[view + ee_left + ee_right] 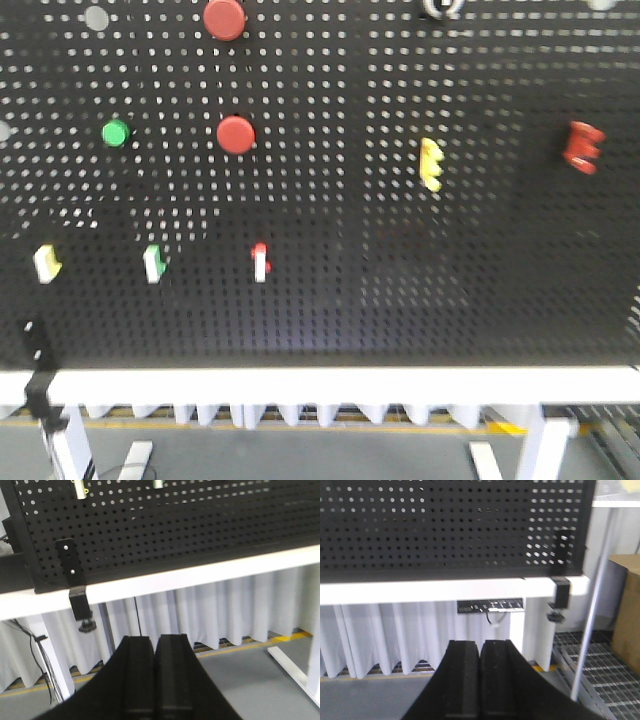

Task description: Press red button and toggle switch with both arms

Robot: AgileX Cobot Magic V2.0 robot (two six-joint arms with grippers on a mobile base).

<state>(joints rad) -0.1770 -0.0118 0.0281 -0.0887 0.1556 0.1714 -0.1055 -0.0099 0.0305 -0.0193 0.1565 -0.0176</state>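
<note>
Two red buttons are mounted on the black pegboard (400, 300) in the front view: one at the top edge (224, 18) and one below it (236, 134). The toggle switch (441, 6), a black fitting with a silver ring, is cut off by the top edge right of centre. Neither arm appears in the front view. In the left wrist view my left gripper (155, 639) is shut with nothing in it, low beneath the board's lower left corner. My right gripper (480, 642) is likewise shut and empty, below the board's lower right part.
A green button (116, 132), a yellow knobbly piece (431, 165), a red knobbly piece (582, 147) and three white rocker tabs (154, 263) sit on the board. Black clamps (80, 605) (561, 592) grip the white rail (350, 385). A cardboard box (626, 605) stands at right.
</note>
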